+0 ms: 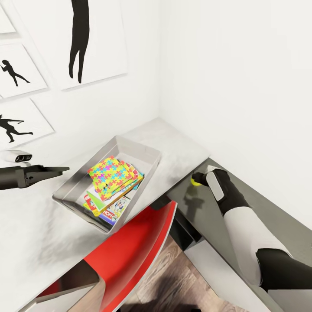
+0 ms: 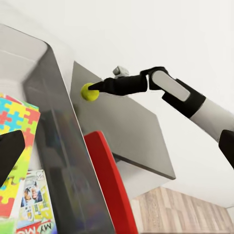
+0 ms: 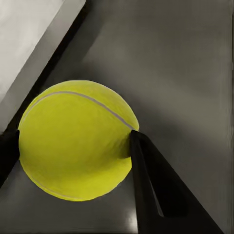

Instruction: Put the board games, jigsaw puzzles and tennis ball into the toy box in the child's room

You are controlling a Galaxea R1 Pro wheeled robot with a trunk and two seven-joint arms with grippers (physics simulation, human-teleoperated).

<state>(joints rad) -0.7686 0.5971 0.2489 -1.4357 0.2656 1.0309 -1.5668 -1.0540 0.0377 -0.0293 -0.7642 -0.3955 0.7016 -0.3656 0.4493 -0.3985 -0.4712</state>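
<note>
Tennis ball [image 3: 75, 141] is sitting between the two fingers of my right gripper [image 1: 197, 179], and both dark fingers are pressing against its sides, so I am grasping it. In the head view the ball [image 1: 196, 182] is showing as a small yellow-green spot at the tip of my right arm, over the dark grey lower section of the table [image 1: 208, 216], near the edge where that section is meeting the pale grey top. Whether the ball is resting on the dark surface or hanging just above it, I cannot tell. From my left wrist view I am seeing the same grasp from the side: the black fingers are closing on the ball [image 2: 89, 91] over the dark slab.

On the pale top, the toy box [image 1: 149, 152] is lying at an angle to the table edge, apart from the ball. Inside it, a jigsaw puzzle [image 1: 110, 174] is lying on top of a stack, with the board games [image 1: 113, 209] showing their printed covers beneath it.

My left gripper [image 1: 52, 170] is hovering just beside the toy box, over the pale top, holding nothing; whether its jaws are parted I cannot tell. A red chair [image 1: 134, 251] is standing tucked against the table in front of the box.
</note>
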